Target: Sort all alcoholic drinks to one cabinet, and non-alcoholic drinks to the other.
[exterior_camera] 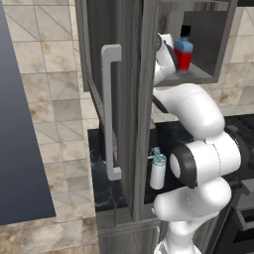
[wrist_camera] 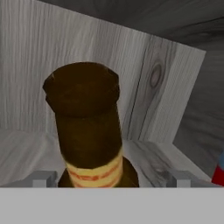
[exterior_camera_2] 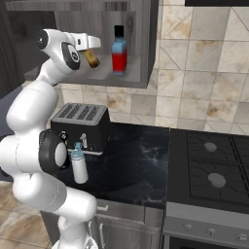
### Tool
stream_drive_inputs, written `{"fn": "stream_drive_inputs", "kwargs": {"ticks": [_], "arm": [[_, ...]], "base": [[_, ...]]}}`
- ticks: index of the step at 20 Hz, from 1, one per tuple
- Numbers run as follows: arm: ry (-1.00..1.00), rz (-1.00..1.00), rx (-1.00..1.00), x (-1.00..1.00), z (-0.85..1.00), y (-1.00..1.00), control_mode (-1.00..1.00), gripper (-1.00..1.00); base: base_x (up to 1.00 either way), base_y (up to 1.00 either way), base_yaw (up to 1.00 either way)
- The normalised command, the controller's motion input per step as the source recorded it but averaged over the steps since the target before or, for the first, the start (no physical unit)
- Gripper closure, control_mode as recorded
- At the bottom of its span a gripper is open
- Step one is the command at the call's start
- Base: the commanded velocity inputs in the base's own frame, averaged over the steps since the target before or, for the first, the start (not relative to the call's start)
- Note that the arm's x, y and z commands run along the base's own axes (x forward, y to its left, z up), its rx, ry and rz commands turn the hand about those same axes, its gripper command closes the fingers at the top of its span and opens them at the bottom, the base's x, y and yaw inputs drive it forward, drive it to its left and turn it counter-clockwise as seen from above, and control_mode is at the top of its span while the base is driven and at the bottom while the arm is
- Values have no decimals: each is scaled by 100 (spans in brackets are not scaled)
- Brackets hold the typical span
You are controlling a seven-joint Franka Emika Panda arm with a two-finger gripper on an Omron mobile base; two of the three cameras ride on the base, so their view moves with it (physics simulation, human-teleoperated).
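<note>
Currently open fingers are at the amber beer bottle inside the open cabinet, left of the red bottle. White teal-lidded bottle on worktop near toaster.

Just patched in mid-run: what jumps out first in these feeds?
The white arm reaches up into the open wall cabinet, its open gripper at the amber beer bottle. The red-and-blue bottle already stands upright there to its right. Below on the dark counter, the white teal-lidded bottle stands by the toaster.
</note>
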Motion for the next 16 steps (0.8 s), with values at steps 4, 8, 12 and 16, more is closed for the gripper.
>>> {"fn": "stream_drive_inputs", "kwargs": {"ticks": [4, 8, 12, 16], "arm": [[0, -5, 0, 4, 0, 0, -100, -100], [0, -6, 0, 0, 0, 0, -100, -100], [-1, -6, 0, 0, 2, 0, -100, -100], [-3, -6, 0, 0, 4, -5, -100, -100]], "base": [[0, 0, 0], [0, 0, 0], [0, 0, 0], [0, 0, 0]]}}
